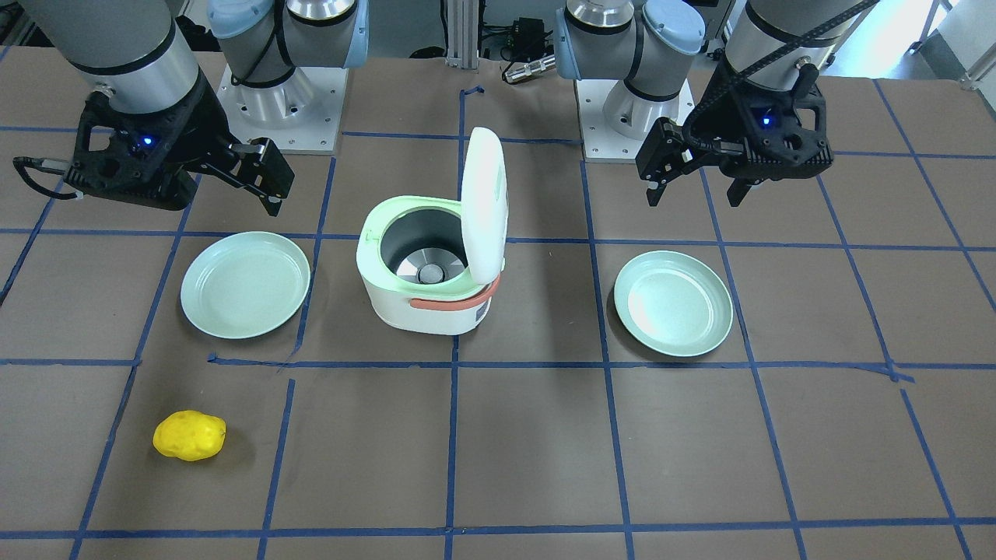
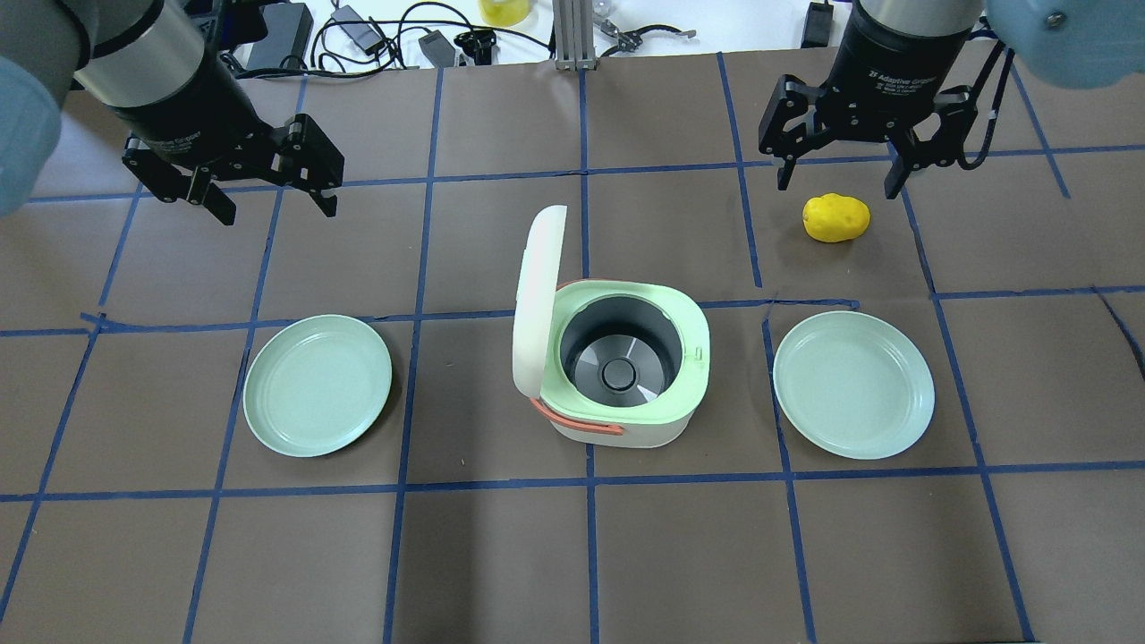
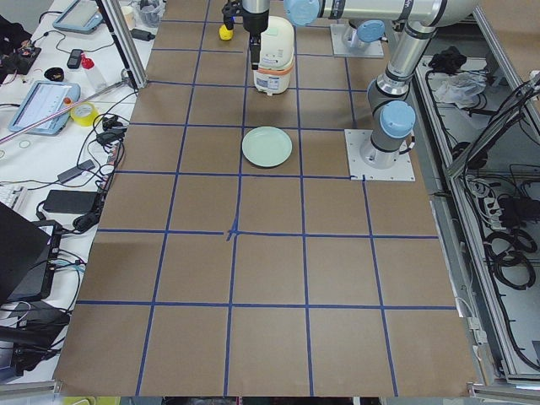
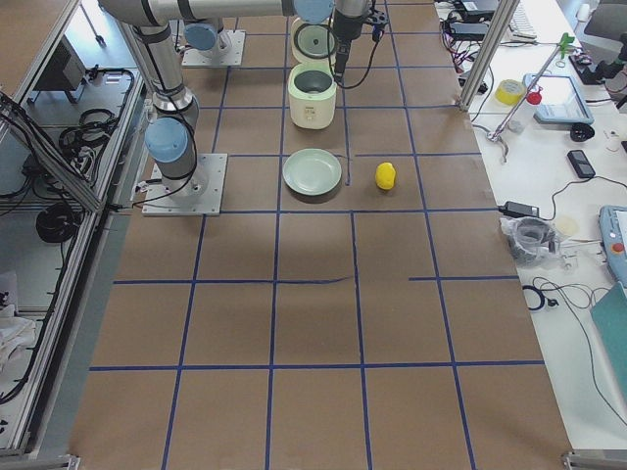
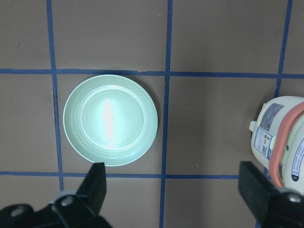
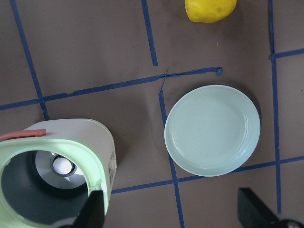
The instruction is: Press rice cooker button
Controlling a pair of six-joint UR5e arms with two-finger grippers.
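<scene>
Cooker [image 2: 691, 358] stood with lid [image 2: 537, 295] raised, so the press looked already done; left tool [image 2: 275, 207] and right tool [image 2: 839, 186] hung wide, empty, well clear.

Brown table [image 2: 483, 572] carrying a blue tape grid [image 2: 589, 483], rice cooker [image 2: 662, 434] sitting mid-table with lid standing open, left plate [image 2: 318, 385] and right plate [image 2: 853, 385] flanking it, yellow lumpy object [image 2: 835, 217] lying far right.
</scene>
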